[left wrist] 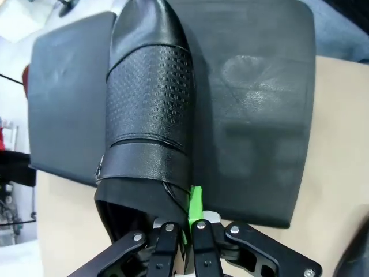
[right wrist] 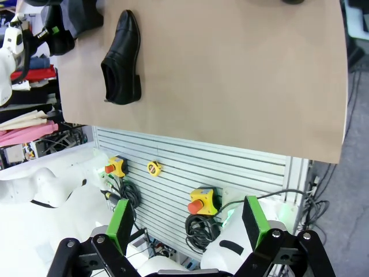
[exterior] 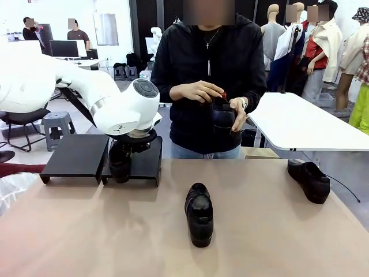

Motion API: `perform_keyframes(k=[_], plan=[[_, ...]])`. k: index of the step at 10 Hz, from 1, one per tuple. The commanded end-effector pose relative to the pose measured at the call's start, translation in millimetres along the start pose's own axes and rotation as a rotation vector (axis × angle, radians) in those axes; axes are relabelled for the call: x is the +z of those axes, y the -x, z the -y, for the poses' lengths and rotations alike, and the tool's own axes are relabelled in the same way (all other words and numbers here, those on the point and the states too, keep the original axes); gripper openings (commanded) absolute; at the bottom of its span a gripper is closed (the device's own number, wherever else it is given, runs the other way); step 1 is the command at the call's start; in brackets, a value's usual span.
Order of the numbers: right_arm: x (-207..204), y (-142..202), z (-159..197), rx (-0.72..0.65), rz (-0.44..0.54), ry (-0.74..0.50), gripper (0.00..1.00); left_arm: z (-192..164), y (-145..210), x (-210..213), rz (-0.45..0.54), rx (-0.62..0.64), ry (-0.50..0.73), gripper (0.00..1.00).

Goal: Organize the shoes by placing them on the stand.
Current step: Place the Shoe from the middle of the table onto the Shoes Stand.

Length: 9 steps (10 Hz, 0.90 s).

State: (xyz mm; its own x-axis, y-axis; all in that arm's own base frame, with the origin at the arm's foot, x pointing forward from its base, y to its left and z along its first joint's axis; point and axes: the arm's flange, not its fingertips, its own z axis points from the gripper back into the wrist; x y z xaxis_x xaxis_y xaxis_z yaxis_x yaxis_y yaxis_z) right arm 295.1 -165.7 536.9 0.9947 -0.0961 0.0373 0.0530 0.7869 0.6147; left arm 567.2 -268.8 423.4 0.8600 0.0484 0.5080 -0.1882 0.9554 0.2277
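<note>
My left gripper (exterior: 123,154) is shut on the heel rim of a glossy black shoe (left wrist: 147,115), toe pointing away. This shoe (exterior: 119,164) is over the left part of the stand's right section (exterior: 147,161), beside the left section (exterior: 75,154). Whether it rests on the stand (left wrist: 259,115) I cannot tell. A second shoe (exterior: 199,214) lies mid-table, and it also appears in the right wrist view (right wrist: 122,57). A third shoe (exterior: 309,180) lies at the right edge. The person at the far side holds another shoe (exterior: 222,115) in both hands. My right gripper (right wrist: 187,225) is open and empty, off the table's near edge.
The tan table (exterior: 259,242) has free room in front and between the loose shoes. A white table (exterior: 300,124) stands behind at the right. Below my right gripper are the slatted robot base, cables and yellow emergency-stop buttons (right wrist: 203,202).
</note>
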Motion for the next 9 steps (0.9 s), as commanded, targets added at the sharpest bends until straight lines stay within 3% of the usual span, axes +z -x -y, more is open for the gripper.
perform_keyframes(k=[1, 2, 7, 9], plan=[[3, 1, 0, 0.002, -0.002, -0.001, 1.0, -13, -14, 17, -0.07, 0.016, 0.1, 0.0], [3, 1, 0, 0.002, -0.002, -0.001, 1.0, 0, 0, 0, 0.0, 0.0, 0.0, 0.0], [3, 1, 0, 0.002, -0.002, -0.001, 1.0, 4, 0, -2, -0.03, -0.011, 0.024, 0.0], [3, 1, 0, 0.002, -0.002, -0.001, 1.0, -15, -10, 9, 0.013, -0.057, 0.074, 0.0]])
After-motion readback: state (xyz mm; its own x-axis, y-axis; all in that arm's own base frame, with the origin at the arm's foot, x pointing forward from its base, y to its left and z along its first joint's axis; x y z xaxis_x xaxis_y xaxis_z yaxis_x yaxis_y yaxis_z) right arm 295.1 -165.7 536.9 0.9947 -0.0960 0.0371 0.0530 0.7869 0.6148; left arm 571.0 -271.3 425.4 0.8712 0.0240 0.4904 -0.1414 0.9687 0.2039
